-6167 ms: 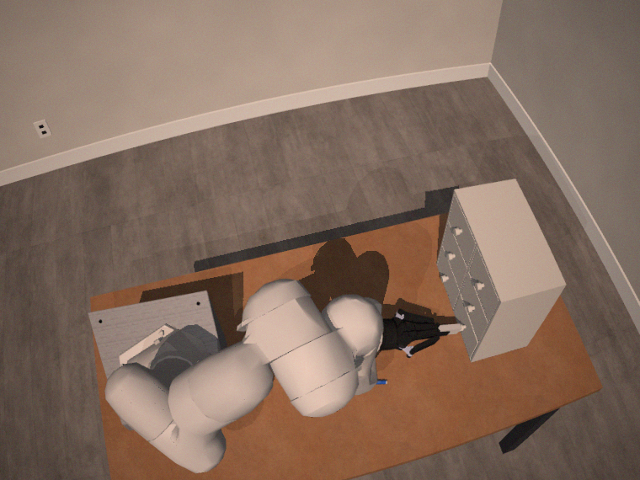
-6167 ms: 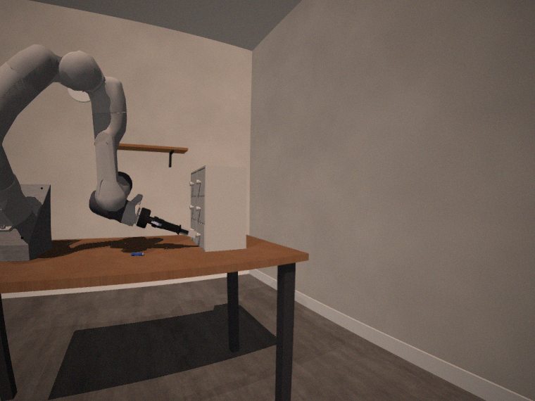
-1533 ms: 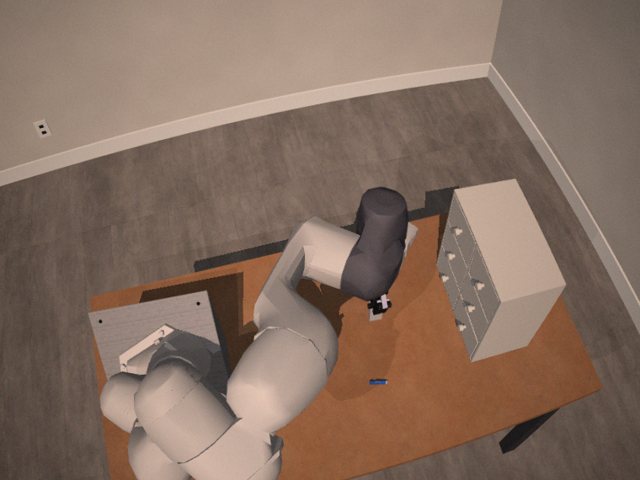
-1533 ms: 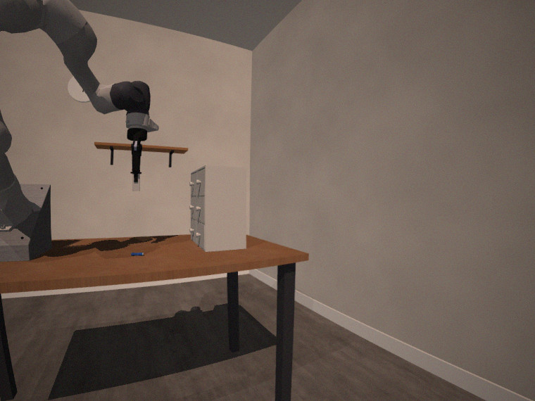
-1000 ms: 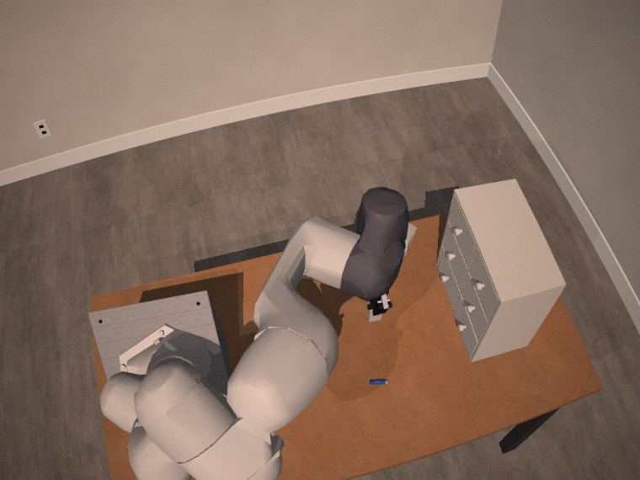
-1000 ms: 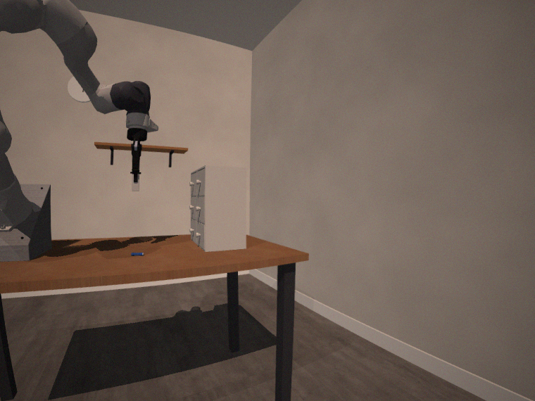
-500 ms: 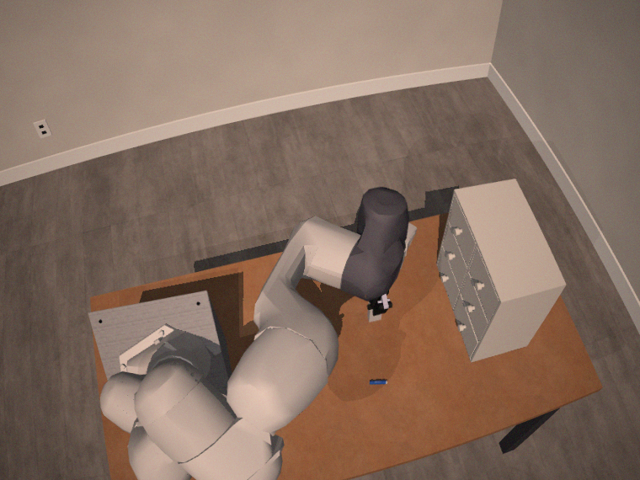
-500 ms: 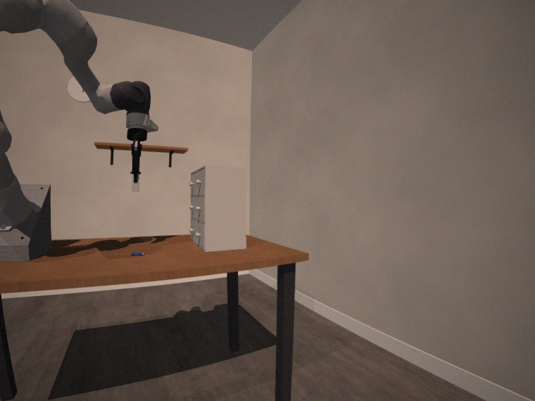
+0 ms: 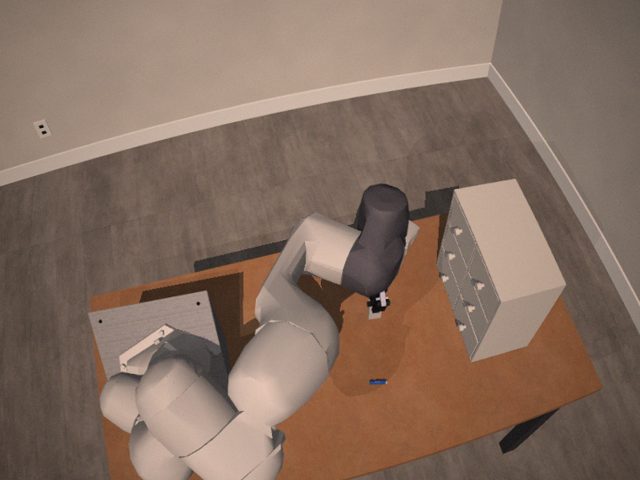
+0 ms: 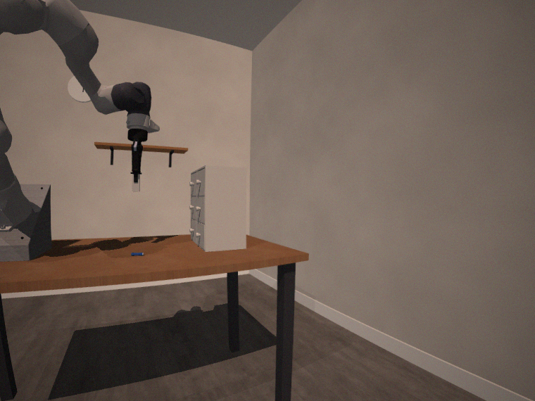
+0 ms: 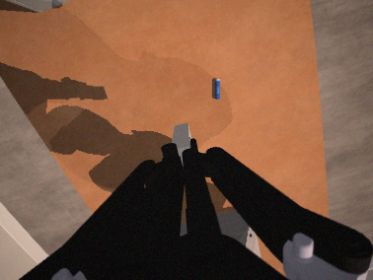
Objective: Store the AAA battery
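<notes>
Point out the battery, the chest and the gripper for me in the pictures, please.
Battery (image 9: 378,382) (image 10: 137,255) (image 11: 217,89): top, exterior and wrist views; its blue casing.
Chest (image 9: 509,240) (image 10: 225,209): top view, its top board; exterior view, its side panel.
Gripper (image 9: 375,312) (image 10: 136,185) (image 11: 184,135): all three views; between its fingertips.

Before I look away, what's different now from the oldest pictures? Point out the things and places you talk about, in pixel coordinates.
The gripper (image 9: 375,314) (image 10: 136,189) (image 11: 184,135) has moved away from the chest (image 9: 509,240) (image 10: 225,209), back and up. Then it was at a bottom drawer's knob; now it hangs high over the table (image 9: 434,413) (image 10: 172,263) (image 11: 271,49), pointing down, shut on nothing. The blue battery (image 9: 378,382) (image 10: 137,254) (image 11: 217,89) and the chest stayed where they were.
</notes>
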Tool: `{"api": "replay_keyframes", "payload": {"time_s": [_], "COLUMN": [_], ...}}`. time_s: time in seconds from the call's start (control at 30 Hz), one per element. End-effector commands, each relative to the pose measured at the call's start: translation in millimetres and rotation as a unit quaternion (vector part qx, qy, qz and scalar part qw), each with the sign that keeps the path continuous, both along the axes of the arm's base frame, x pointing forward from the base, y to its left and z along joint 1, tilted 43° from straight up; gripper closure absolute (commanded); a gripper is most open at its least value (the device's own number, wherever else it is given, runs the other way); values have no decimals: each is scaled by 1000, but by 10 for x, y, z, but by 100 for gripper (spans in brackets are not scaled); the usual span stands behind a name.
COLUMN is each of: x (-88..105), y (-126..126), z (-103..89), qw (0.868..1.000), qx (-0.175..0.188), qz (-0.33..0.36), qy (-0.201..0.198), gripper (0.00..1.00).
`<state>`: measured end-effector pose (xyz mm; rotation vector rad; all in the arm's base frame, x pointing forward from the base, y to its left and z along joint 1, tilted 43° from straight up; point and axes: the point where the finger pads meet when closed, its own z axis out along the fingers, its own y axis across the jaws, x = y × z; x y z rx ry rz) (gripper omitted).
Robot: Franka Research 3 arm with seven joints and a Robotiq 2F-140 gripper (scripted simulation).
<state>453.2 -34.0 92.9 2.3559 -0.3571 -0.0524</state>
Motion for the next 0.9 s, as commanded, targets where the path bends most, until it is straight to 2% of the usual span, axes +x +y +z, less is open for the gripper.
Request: {"api": "replay_keyframes", "payload": {"time_s": [0.0, 0.1, 0.13, 0.27, 0.3, 0.43, 0.47, 0.6, 0.63, 0.8, 0.83, 0.87], "x": [19, 19, 30, 30, 41, 41, 55, 55, 69, 69, 85, 85], "y": [60, 60, 88, 88, 119, 119, 154, 154, 192, 192, 234, 234], "z": [-51, -51, -79, -79, -111, -111, -146, -146, -185, -185, -227, -227], "qw": [994, 994, 989, 989, 980, 980, 968, 968, 952, 952, 931, 931], "qx": [-15, -15, -21, -21, -27, -27, -35, -35, -43, -43, -51, -51], "qz": [-78, -78, -108, -108, -142, -142, -179, -179, -220, -220, -264, -264], "qy": [-75, -75, -103, -103, -135, -135, -170, -170, -208, -208, -248, -248], "gripper": [100, 100, 100, 100, 100, 100, 100, 100, 100, 100, 100, 100]}}
